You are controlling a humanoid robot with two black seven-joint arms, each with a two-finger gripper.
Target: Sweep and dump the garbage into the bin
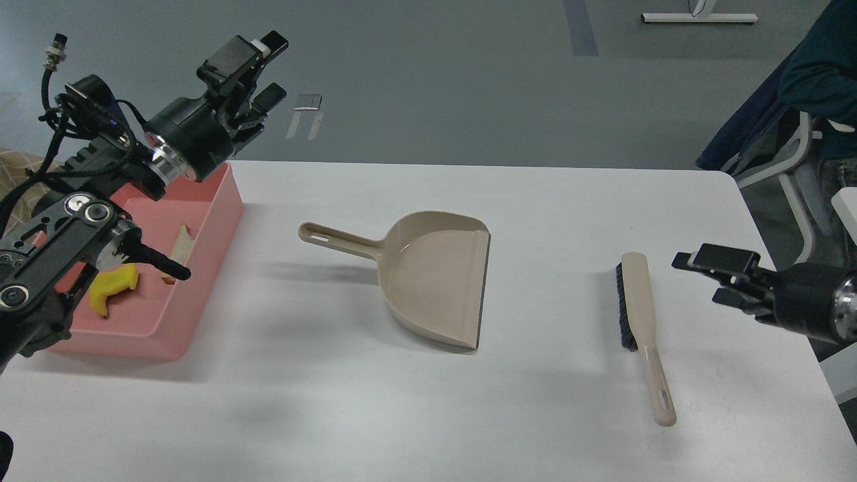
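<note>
Both claws are up in the air and hold nothing. From the head view, the left claw [268, 70] is raised high above the far left corner of the surface [535, 402], over the far end of the pink bin [217, 221]. Its two black fingers [271, 97] are spread apart with a gap between them. The right claw [706, 278] comes in from the right edge of the surface. Its two flat fingers point toward the brush [643, 328] and are spread apart too, one above the other. It is near the brush but does not touch it.

The bin sits at the left edge of the surface. The garbage is inside it. The yellow chunk [114, 286] lies on the bin floor, toward the near side, partly hidden by the left arm. The pale slice [179, 244] leans against the right wall of the bin, and a black rod on the arm covers its lower end.

The beige dustpan [438, 281] lies flat in the middle of the surface. Its handle points to the left, toward the bin, and its wide mouth faces right. It looks bare inside. The brush lies to the right of the dustpan, well apart from it. Its black bristles face left and its handle points to the near edge of the surface.
</note>
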